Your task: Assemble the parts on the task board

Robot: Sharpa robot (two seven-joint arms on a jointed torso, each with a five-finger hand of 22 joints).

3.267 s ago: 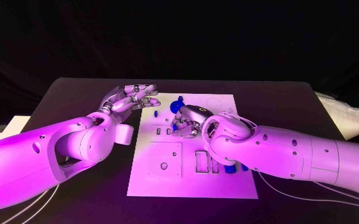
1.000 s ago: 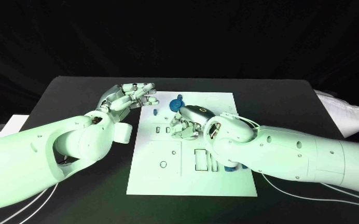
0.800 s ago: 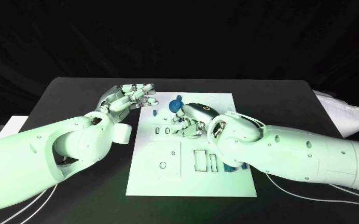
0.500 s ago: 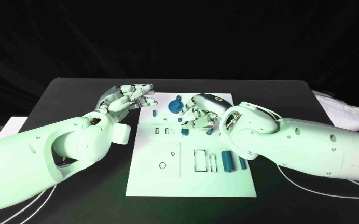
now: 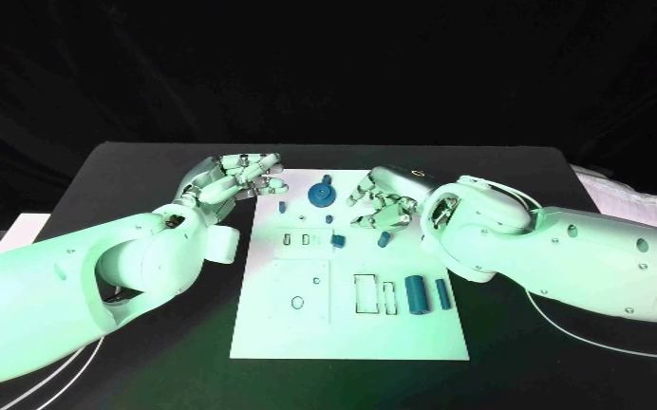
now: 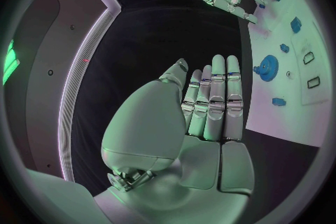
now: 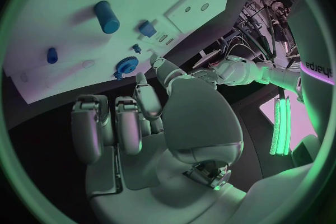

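Plastic parts, small and blue, lie scattered on the flat white task board (image 5: 294,329) at the middle of the matte black counter (image 5: 137,168): a toothed gear (image 5: 322,193) near the board's far edge, a smooth cylinder (image 5: 416,295) toward its near right corner beside rectangular cut-outs. The left hand (image 5: 240,175), silver and jointed, hovers at the board's far left corner, fingers straight and together, holding nothing. The right hand (image 5: 384,203) hangs over the far half with fingers loosely curled, empty.
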